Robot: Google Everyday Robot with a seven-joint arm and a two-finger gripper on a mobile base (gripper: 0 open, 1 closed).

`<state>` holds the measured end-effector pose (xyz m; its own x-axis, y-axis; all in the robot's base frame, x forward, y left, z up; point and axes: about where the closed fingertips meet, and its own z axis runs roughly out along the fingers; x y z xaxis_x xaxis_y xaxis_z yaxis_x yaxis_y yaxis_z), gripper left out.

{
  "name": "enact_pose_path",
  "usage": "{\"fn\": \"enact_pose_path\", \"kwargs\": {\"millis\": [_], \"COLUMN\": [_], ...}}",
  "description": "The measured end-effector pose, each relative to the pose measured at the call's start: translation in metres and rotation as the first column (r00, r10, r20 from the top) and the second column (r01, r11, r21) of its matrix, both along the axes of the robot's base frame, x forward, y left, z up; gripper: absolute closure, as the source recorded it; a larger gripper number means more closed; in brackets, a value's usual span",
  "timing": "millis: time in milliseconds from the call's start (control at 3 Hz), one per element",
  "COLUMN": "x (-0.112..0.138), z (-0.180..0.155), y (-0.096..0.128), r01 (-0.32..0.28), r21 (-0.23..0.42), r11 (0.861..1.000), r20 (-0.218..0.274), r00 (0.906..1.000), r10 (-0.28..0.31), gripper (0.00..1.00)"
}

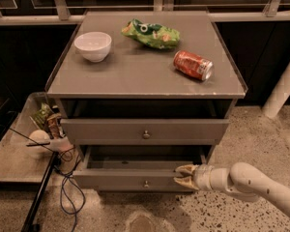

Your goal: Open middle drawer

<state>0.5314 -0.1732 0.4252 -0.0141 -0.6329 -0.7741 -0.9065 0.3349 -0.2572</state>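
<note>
on cabinet top (135, 76): one bowl (93, 45), one can (193, 65), one bag (151, 33); pincer (183, 177) at middle drawer (121, 180), grip: cannot tell.

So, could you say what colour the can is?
The can is red, camera view; gripper at the middle drawer front.
</note>
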Motion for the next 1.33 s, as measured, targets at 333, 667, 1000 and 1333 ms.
{"fn": "enact_pose_path", "kwargs": {"millis": [333, 667, 1000, 1333], "x": [0.0000, 0.0000, 0.0010, 0.0010], "z": [0.0000, 0.0000, -0.0033, -0.0026], "y": [0.0000, 0.0001, -0.0008, -0.0008], "r01": [0.000, 0.000, 0.000, 0.000], "r21": [0.000, 0.000, 0.001, 0.001], "r11": [1.000, 1.000, 1.000, 1.000], "r20": [0.000, 0.000, -0.012, -0.012], "r00": [1.0000, 1.0000, 0.9999, 0.9999], "r10": [0.000, 0.000, 0.000, 0.000], "gripper": [0.64, 0.40, 0.18, 0.00]}}
